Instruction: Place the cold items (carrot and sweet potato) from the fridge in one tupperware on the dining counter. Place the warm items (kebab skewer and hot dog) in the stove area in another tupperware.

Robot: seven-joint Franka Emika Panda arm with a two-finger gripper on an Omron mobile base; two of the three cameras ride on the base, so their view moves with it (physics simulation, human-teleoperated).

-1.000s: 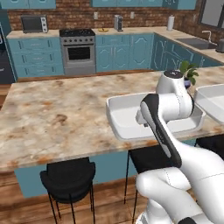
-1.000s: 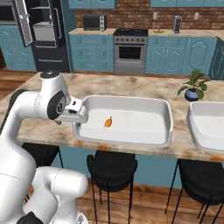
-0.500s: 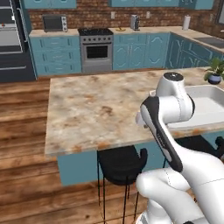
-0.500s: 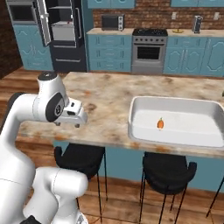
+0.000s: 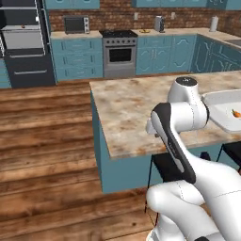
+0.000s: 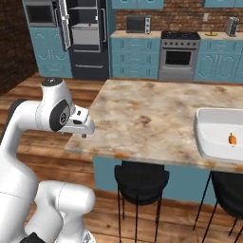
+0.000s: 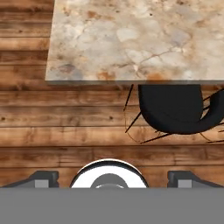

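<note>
A white tupperware sits on the beige dining counter at the right, its near end showing in the left base view as the tupperware. Inside it lies the orange carrot, also the carrot. My gripper hangs off the counter's left end above the floor, open and holding nothing; in the hand view the gripper has its tips spread wide. The dark fridge stands far back with its door open. The stove area is beside it. Kebab skewer and hot dog are out of view.
A black stool stands under the counter edge, seen also as the stool. Wooden floor stretches between the counter and the back cabinets. A microwave and toaster sit on the far counter.
The whole picture has shifted: the base has driven left along the counter, so the tupperware now sits at the views' right edge. The gripper has stayed open.
</note>
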